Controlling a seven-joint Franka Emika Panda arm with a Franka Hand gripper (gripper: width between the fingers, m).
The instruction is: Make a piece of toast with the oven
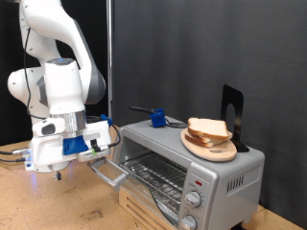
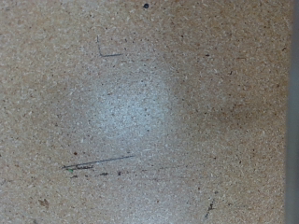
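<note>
Silver-grey metal toaster oven (image 1: pixel 187 163), boxy, standing at the exterior view's lower right on a pale wooden block (image 1: pixel 144 213). Door (image 1: pixel 107 171) hangs open towards the exterior view's left; wire rack (image 1: pixel 153 174) visible inside. Two round knobs (image 1: pixel 193 199), one above the other, on the front panel, with a small red mark above them.

On the oven's top: round wooden board (image 1: pixel 213 148) carrying stacked slices of bread (image 1: pixel 207 130), pale with tan crust. A single separate piece of toast cannot be told apart in either view. Just behind the board, a black upright stand (image 1: pixel 231 113). Towards the exterior view's left of the board, a small blue object (image 1: pixel 157 118) with a dark handle.

White Franka arm (image 1: pixel 59 59) at the exterior view's left, hand held some way above the tabletop (image 1: pixel 48 206), near the open door's edge. Gripper (image 1: pixel 59 172) with blue fittings; fingers point downward; whether they stand apart or together cannot be told. Nothing is seen between them.

Wrist view: speckled particle-board surface (image 2: pixel 131 112) only, with a bright patch of light at the middle and a few dark scratch marks. No fingers show there.
</note>
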